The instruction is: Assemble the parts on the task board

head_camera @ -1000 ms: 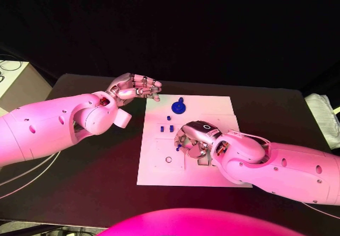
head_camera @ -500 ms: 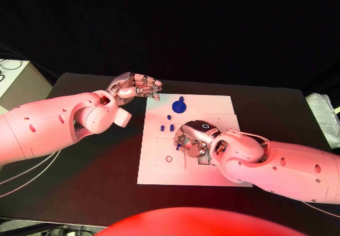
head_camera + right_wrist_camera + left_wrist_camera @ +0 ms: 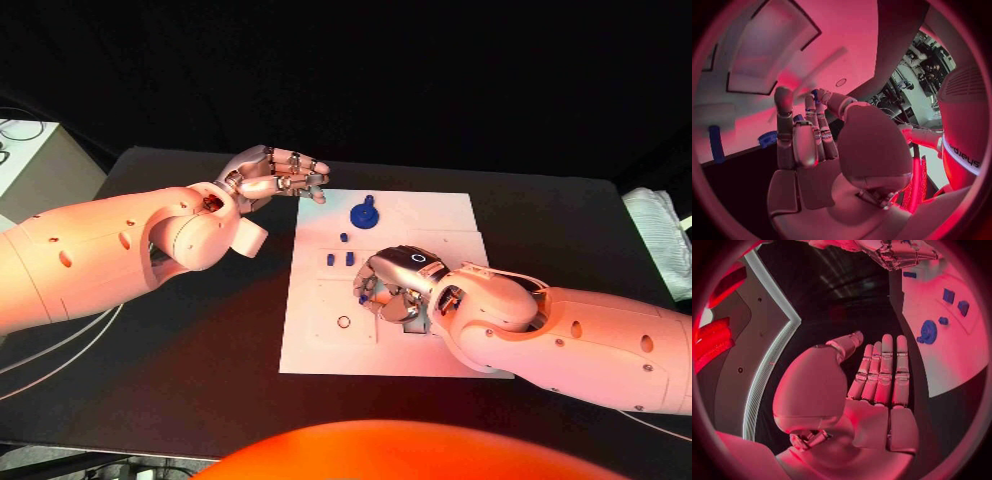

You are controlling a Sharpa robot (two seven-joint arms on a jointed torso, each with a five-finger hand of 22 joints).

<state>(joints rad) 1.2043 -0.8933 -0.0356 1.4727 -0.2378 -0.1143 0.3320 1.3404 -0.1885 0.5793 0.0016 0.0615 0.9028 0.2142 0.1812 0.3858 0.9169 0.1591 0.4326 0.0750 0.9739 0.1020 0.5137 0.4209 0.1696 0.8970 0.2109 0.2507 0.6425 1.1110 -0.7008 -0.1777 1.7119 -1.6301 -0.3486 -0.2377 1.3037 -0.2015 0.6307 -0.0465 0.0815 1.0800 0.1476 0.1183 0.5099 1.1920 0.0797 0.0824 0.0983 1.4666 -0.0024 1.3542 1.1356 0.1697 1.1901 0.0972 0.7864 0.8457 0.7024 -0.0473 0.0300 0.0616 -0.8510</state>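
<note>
The white task board [image 3: 433,215] lies mid-table. A blue gear-shaped part [image 3: 364,214] lies near its far edge, and small blue parts [image 3: 339,260] stand a little nearer. My right hand [image 3: 398,285] is bent down over the board's middle, fingertips above it, and pinches a small blue part [image 3: 364,297]. A sliver of that blue part [image 3: 814,93] shows between the fingertips in the right wrist view, beyond them the gear [image 3: 768,138]. My left hand [image 3: 274,176] hovers off the board's far left corner, palm empty [image 3: 879,385], fingers straight and side by side. The gear [image 3: 928,332] lies past them.
A small ring-shaped socket [image 3: 343,322] sits on the board's near left. A pale box [image 3: 29,160] stands off the table's left edge and a white cloth [image 3: 658,235] at its right edge. Black table surrounds the board.
</note>
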